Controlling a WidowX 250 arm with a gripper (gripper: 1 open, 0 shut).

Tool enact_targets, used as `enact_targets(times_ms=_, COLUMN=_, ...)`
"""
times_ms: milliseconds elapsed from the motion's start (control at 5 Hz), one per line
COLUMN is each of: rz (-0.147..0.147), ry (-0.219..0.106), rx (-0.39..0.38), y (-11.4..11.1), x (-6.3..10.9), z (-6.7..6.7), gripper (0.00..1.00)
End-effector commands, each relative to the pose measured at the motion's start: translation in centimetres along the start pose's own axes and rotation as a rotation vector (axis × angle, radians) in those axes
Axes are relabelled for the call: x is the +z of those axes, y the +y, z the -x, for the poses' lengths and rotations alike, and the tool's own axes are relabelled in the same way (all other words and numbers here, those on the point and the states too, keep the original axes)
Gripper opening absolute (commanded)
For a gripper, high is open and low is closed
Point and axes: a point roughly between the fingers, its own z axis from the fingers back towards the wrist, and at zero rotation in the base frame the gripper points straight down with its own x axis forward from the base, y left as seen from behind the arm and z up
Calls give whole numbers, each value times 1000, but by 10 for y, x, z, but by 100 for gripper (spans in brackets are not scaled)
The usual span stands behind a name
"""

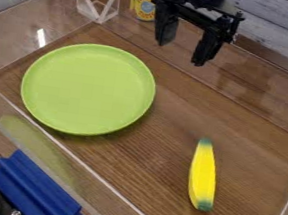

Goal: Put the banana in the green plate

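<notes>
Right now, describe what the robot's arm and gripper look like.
The gripper is black, with two long, slim, straight fingers hanging from a blocky black body. Only the lower end of the arm shows at the top edge of the picture, also black and boxy. A small patch of yellow shows just behind it; that belongs to a can, not to the arm. No cables or markings can be made out.

banana (202, 174) right of plate (87, 88), apart

No legible text, brand, number or sign is seen anywhere around the green plate (89, 90); nothing printed can be read on it.
</notes>
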Motion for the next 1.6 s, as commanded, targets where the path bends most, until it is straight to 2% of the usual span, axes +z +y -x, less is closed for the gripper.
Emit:
enact_targets(times_ms=0, rz=3, ry=11, rx=18, y=-8, x=-7, z=8, gripper=100)
enact_targets(times_ms=400, rz=36, ry=-23, rx=127, y=-53, x=-15, z=41, gripper=100)
enact_targets(times_ms=600, rz=47, ry=-46, rx=173, y=-76, x=-17, z=50, gripper=100)
enact_targets(times_ms=800, rz=60, ry=-70, rx=193, y=-97, x=-25, z=54, gripper=100)
enact_targets(times_ms=1000, rz=65, ry=-90, rx=203, y=-103, x=-36, z=57, gripper=100)
enact_targets(times_ms=1400, rz=72, ry=-99, rx=220, y=-104, x=-60, z=57, gripper=100)
